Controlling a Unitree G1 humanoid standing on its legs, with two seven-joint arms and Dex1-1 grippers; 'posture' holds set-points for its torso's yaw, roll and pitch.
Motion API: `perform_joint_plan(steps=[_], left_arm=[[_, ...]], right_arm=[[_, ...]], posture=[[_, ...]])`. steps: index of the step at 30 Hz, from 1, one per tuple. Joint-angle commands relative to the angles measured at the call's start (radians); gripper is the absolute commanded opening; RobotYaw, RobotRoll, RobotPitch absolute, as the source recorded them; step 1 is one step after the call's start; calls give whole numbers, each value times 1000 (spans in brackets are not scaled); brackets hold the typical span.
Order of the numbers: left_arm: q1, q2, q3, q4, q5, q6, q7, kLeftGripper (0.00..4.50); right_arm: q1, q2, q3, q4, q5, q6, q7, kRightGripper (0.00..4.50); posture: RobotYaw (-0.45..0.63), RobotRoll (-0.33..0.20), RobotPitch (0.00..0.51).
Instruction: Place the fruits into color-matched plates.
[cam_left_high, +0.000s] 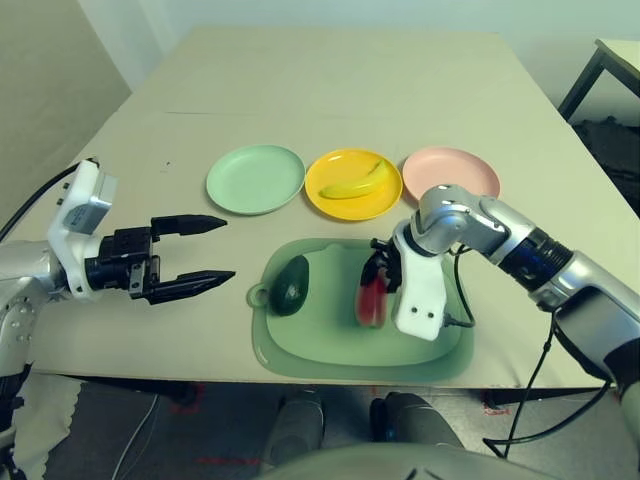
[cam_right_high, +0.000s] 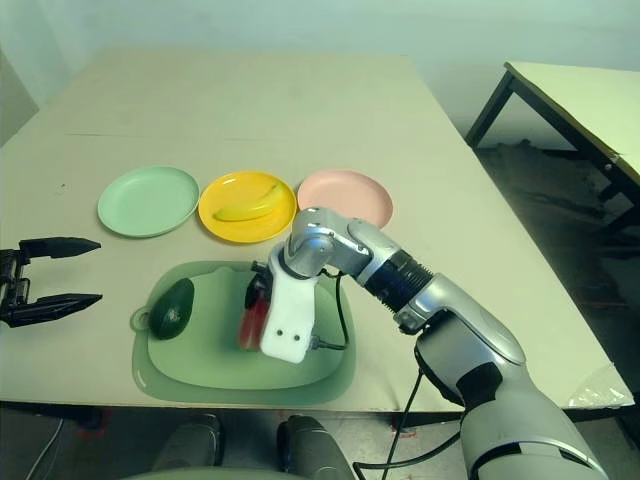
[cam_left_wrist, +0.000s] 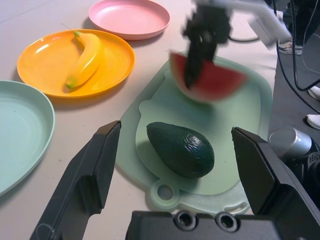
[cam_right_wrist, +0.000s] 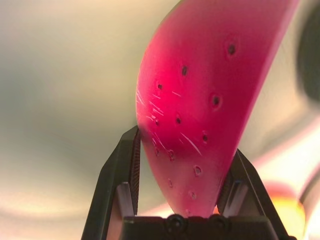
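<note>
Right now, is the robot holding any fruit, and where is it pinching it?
Yes. The right gripper pinches the watermelon wedge across its flat red sides. The left gripper is open, holding nothing.

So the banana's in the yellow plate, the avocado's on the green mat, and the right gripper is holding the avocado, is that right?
Not quite. The right gripper holds the watermelon wedge, as the right wrist view shows. The avocado lies untouched on the green mat, and the banana is in the yellow plate.
</note>
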Motion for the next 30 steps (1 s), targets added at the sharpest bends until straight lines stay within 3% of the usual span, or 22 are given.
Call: perform_joint_plan(steps=[1, 8, 13, 24, 30], left_arm=[[6, 3, 0, 9, 14, -6, -5, 4500], [3, -3, -5, 14, 16, -10, 2, 4500], [4, -7, -3, 14, 15, -12, 5, 4500], [42, -1, 28, -17, 2, 0, 16, 4500], [83, -13, 53, -54, -9, 10, 44, 4500]], right_arm=[[-84, -8, -62, 121, -9, 8, -26, 1986], [-293, 1, -57, 546, -215, -22, -282, 1986], [-369, 12, -6, 787, -373, 33, -503, 1986], [-301, 29, 88, 941, -571, 144, -758, 1986], [-266, 41, 89, 955, -607, 166, -828, 1986]], posture=[[105, 0, 98], [105, 0, 95], [114, 0, 95], [142, 0, 102], [151, 0, 105]])
